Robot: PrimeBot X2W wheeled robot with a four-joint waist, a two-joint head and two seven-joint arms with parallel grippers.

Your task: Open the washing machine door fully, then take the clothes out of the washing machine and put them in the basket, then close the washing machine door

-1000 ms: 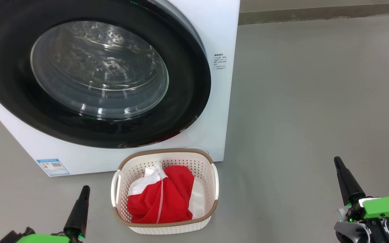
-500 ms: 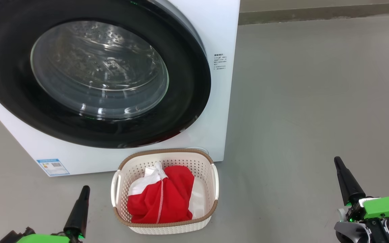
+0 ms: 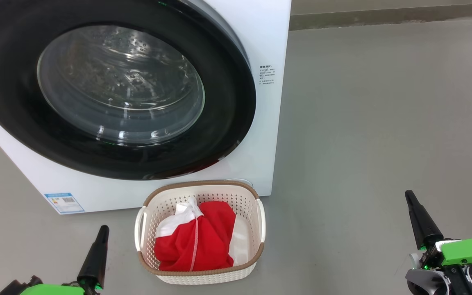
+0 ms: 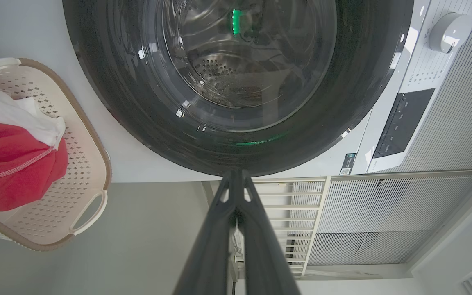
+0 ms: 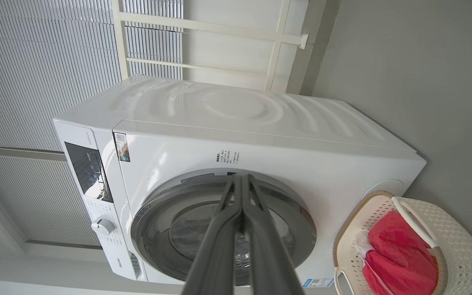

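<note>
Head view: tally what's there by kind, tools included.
1 washing machine
1 basket
1 heap of clothes, red and white, in the basket; number of garments unclear
2 tools: left tool, right tool, both shut
Total: 5

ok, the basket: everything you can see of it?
The basket is a small cream plastic one, rectangular with rounded corners, perforated walls, a brown woven-look rim and white side handles. It stands upright on the grey floor, close in front of the washing machine; whether they touch is unclear. Red and white clothes lie bunched inside.
</note>
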